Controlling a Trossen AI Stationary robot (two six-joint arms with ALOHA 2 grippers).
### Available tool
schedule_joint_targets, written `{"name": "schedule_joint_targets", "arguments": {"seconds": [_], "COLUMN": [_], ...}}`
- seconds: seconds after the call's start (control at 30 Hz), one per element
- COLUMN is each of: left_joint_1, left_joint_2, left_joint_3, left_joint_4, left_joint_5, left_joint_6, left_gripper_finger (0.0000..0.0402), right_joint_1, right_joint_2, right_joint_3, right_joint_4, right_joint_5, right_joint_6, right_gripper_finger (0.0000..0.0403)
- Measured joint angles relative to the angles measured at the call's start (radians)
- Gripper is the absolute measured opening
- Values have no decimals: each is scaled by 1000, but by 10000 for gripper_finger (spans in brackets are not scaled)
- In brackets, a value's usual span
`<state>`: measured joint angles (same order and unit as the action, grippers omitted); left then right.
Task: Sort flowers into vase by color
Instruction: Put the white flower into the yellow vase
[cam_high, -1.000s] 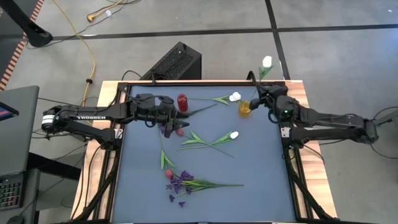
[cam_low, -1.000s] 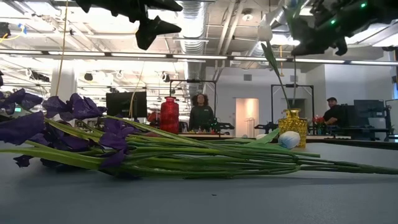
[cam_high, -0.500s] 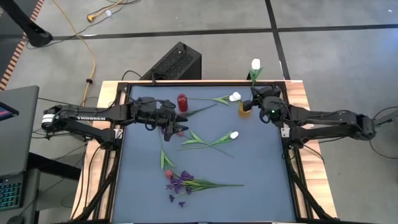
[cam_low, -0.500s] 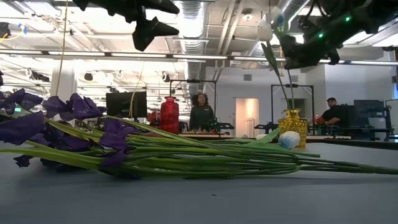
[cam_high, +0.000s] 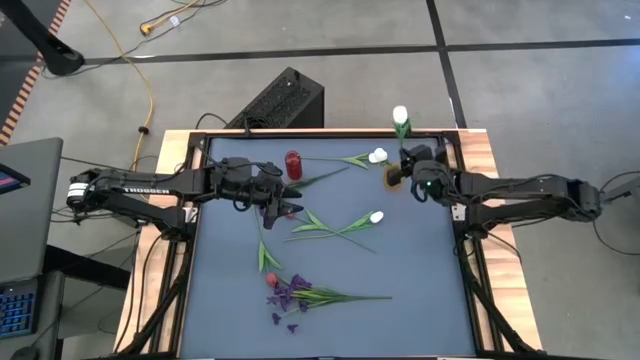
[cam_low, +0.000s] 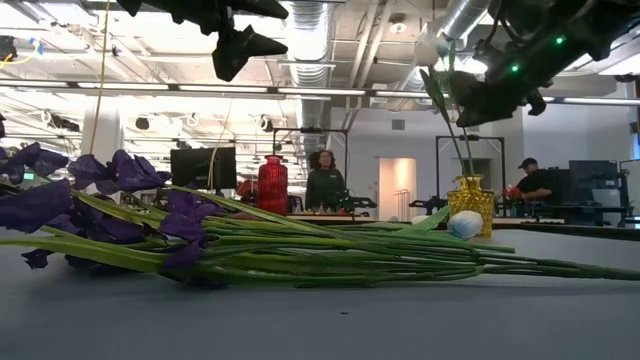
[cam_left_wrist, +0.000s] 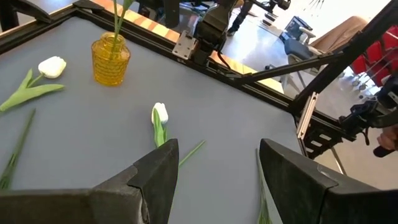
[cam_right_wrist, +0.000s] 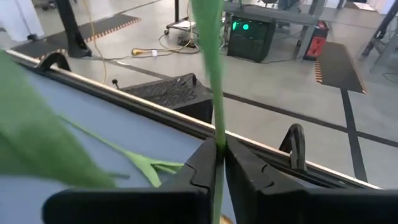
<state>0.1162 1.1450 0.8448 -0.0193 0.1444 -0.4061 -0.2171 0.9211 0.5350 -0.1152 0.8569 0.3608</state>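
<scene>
Grey table (cam_high: 420, 290): loose flowers (cam_high: 330, 227), red vase (cam_high: 293, 163), yellow vase (cam_high: 392, 175).

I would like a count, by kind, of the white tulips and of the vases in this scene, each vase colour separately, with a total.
White tulips: 4
Red vase: 1
Yellow vase: 1
Total: 6

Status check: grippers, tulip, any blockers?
Right gripper pinching white tulip stem, stem down in yellow vase. Left gripper open over mid-table. Nothing blocking the vase.
</scene>
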Motion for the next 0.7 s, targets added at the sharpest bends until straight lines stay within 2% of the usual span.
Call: {"name": "schedule_joint_targets", "arguments": {"seconds": [0.23,0.47,0.7], "left_joint_1": [0,0,0], "left_joint_2": [0,0,0], "left_joint_3": [0,0,0], "left_joint_4": [1,2,1], "left_joint_5": [1,1,1], "left_joint_6": [-2,-2,0], "left_gripper_finger": [213,213,213], "right_joint_1": [3,4,17], "right_joint_2": [-1,-26,-34], "right_joint_3": [1,65,197], "right_joint_4": [-72,-262,-503], "right_joint_5": [-29,-161,-358], "right_joint_6": [16,16,17], "right_gripper_finger": [108,172,222]}}
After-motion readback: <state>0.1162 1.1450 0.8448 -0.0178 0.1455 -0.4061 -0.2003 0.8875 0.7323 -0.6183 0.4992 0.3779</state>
